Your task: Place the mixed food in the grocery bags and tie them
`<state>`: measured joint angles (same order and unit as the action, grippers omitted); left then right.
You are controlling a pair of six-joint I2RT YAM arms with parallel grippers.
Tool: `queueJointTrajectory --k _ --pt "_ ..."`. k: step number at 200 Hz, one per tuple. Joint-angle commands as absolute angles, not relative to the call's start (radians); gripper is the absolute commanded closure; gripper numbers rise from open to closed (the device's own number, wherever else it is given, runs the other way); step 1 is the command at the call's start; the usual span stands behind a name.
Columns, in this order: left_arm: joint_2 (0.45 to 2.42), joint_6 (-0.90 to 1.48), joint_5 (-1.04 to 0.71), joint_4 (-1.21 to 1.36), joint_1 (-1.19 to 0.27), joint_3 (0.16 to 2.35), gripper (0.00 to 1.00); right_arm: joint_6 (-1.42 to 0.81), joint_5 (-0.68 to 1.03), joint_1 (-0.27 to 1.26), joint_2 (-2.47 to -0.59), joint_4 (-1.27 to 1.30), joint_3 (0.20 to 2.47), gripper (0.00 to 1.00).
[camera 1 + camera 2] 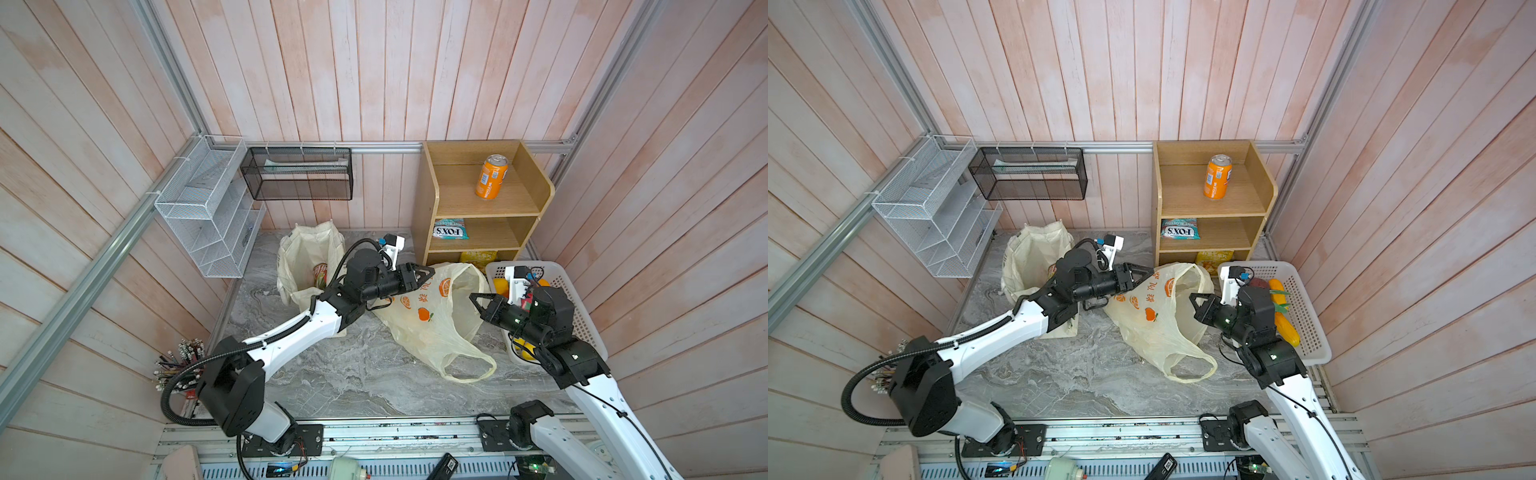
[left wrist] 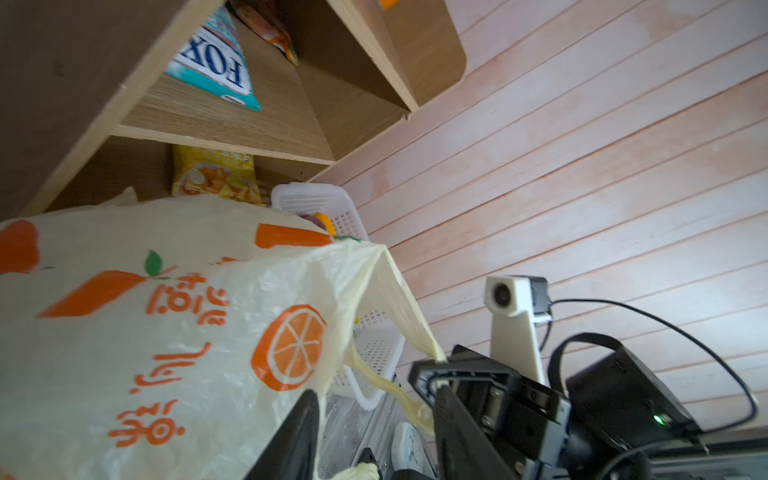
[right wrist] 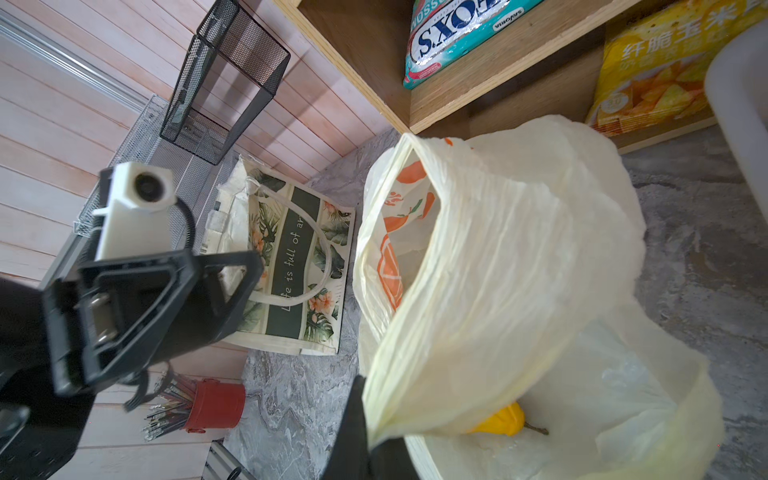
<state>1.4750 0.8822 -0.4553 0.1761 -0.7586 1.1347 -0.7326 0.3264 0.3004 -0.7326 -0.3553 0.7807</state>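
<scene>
Pinching handle of plastic bag (image 1: 428, 332), mid-table, in closed right gripper (image 1: 473, 297). Holding left gripper (image 1: 430, 272) jaws apart at bag's far edge. Seeing yellow and orange toy fruits (image 1: 1287, 328) in white basket (image 1: 582, 324) alongside, red item (image 1: 320, 276) in canvas tote (image 1: 299, 253) further back. Spotting orange can (image 1: 491, 176), FOX'S packet (image 1: 451, 229), yellow snack bag (image 1: 478, 257) on shelf unit (image 1: 428, 199) tiers behind.

Pale pink plank walls (image 1: 374, 62) are enclosing a grey marbled tabletop (image 1: 353, 374) on three sides; a small wooden shelf unit (image 1: 426, 208) is standing at the back, while a black mesh basket (image 1: 299, 187) and a white wire rack (image 1: 199, 199) are hanging from metal rails (image 1: 386, 147)
</scene>
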Motion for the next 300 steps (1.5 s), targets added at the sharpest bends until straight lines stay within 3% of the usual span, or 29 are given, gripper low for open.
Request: queueJointTrajectory --k 1,61,106,187,282,300 --pt "1.444 0.731 -0.352 0.003 -0.867 1.105 0.51 -0.717 0.288 0.299 -0.748 -0.332 0.775 1.00" --pt "1.559 0.544 -0.193 -0.144 -1.164 1.151 0.46 -0.710 0.264 0.298 -0.775 -0.320 0.767 1.00" --pt "1.715 0.479 -0.130 -0.208 -1.279 1.255 0.46 -0.712 0.253 0.296 -0.773 -0.324 0.756 1.00" --pt "1.908 0.391 -0.075 -0.247 -1.297 1.410 0.44 -0.711 0.253 0.291 -0.765 -0.330 0.749 1.00" --pt "2.007 0.386 -0.079 -0.208 -1.296 1.420 0.44 -0.713 0.258 0.282 -0.769 -0.324 0.738 1.00" --pt "2.019 0.389 -0.075 -0.193 -1.298 1.412 0.54 -0.713 0.257 0.280 -0.770 -0.324 0.738 1.00"
